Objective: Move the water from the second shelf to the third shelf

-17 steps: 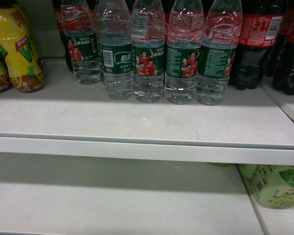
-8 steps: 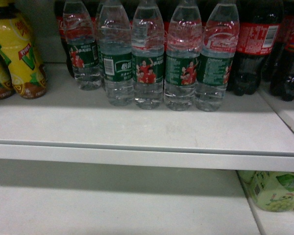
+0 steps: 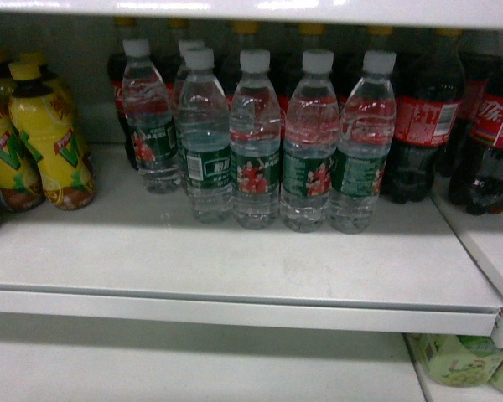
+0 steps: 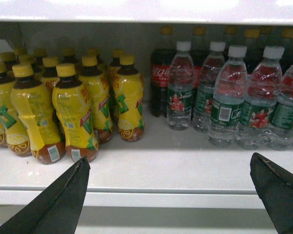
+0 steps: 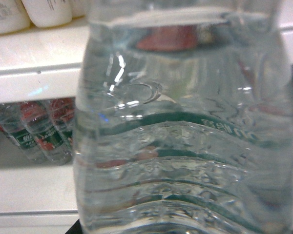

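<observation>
— where's the water?
— a water bottle (image 5: 185,131) fills my right wrist view, right up against the camera, upright. i can't see the right fingers, so i can't tell whether they're clamped on it.
— and the rest?
— a row of water bottles (image 3: 256,138) stands on the white shelf (image 3: 235,260), between the yellow tea bottles (image 3: 46,134) and the cola bottles (image 3: 423,126).
— left side?
— the left gripper (image 4: 168,165) hangs spread wide before the shelf edge, holding nothing.
</observation>
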Robot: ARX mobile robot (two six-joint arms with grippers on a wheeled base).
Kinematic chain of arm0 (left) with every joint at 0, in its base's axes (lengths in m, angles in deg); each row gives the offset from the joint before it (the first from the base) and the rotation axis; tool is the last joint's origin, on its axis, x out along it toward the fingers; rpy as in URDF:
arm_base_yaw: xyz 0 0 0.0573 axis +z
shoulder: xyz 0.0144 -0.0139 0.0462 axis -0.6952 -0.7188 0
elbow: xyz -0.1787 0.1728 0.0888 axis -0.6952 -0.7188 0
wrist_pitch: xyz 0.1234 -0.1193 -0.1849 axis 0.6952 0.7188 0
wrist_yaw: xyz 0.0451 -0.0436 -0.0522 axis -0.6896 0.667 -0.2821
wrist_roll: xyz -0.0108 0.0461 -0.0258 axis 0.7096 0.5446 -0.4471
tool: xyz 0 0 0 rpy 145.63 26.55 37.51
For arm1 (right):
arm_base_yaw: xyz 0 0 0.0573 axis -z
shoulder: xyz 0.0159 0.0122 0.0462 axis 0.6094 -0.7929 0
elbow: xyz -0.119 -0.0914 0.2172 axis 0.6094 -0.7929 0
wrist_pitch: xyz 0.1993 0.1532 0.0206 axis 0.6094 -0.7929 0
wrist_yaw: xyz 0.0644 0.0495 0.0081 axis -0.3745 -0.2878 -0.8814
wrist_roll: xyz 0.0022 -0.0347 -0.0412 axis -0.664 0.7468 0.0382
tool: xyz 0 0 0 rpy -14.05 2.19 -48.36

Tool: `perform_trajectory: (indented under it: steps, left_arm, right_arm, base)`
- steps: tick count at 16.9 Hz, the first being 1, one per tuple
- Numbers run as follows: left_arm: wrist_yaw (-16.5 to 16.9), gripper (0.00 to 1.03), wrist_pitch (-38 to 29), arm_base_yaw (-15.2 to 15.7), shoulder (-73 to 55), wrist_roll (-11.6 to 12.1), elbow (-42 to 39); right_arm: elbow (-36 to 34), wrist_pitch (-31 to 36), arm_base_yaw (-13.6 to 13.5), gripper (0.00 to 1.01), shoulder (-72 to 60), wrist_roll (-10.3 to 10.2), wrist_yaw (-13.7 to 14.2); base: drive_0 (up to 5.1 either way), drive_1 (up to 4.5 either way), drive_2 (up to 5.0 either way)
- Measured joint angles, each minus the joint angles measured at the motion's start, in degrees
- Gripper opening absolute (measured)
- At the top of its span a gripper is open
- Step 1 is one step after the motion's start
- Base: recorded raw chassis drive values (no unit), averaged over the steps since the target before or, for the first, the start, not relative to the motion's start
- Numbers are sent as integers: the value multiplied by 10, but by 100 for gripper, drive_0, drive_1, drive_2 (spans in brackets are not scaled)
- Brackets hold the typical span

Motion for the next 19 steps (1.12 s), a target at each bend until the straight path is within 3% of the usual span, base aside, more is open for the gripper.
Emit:
perform_trajectory:
  steps: [19]
  left_arm:
    - [-1, 98, 0, 0, 0, 0, 0]
  right_arm:
    - [1, 2, 0, 43, 0, -3, 0]
  base:
    - [0, 0, 0]
